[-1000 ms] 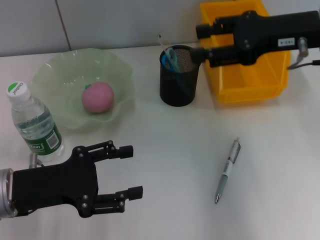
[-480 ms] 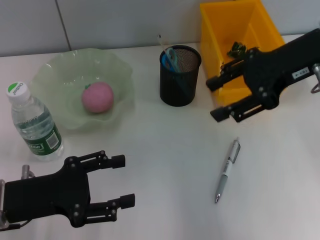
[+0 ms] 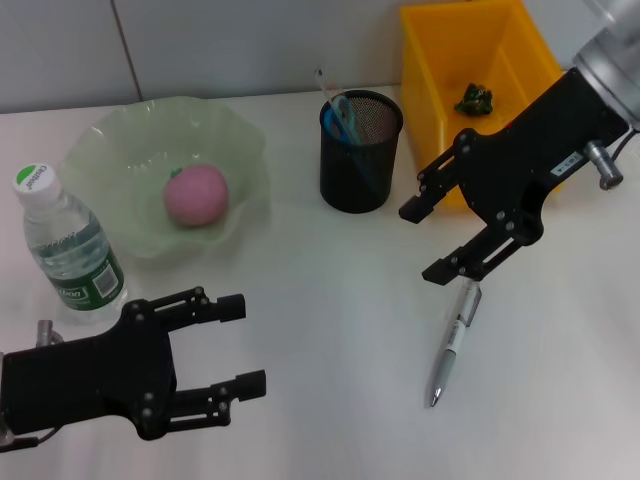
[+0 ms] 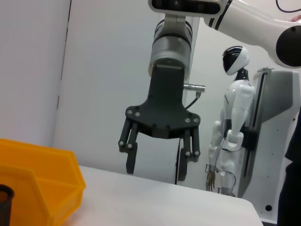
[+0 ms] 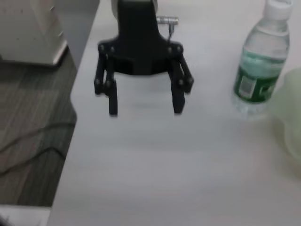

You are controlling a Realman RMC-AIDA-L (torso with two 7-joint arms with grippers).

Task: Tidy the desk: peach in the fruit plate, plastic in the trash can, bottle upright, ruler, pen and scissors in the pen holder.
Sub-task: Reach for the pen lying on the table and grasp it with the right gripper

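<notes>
A silver pen lies on the white desk at the right. My right gripper hangs open high above the desk, near the pen's upper end; the left wrist view shows the same right gripper open and empty. A pink peach rests in the green fruit plate. The water bottle stands upright at the left. The black mesh pen holder holds blue scissors and a clear ruler. Dark crumpled plastic lies in the yellow trash can. My left gripper is open near the front left.
The right wrist view shows the left gripper open, close to the desk's edge, with the bottle beside it. The trash can stands at the back right, right next to the pen holder. White desk surface lies between the two grippers.
My right gripper has swung from above the trash can and pen holder down toward the pen, still well above it. The left arm has drawn back slightly toward the front left.
</notes>
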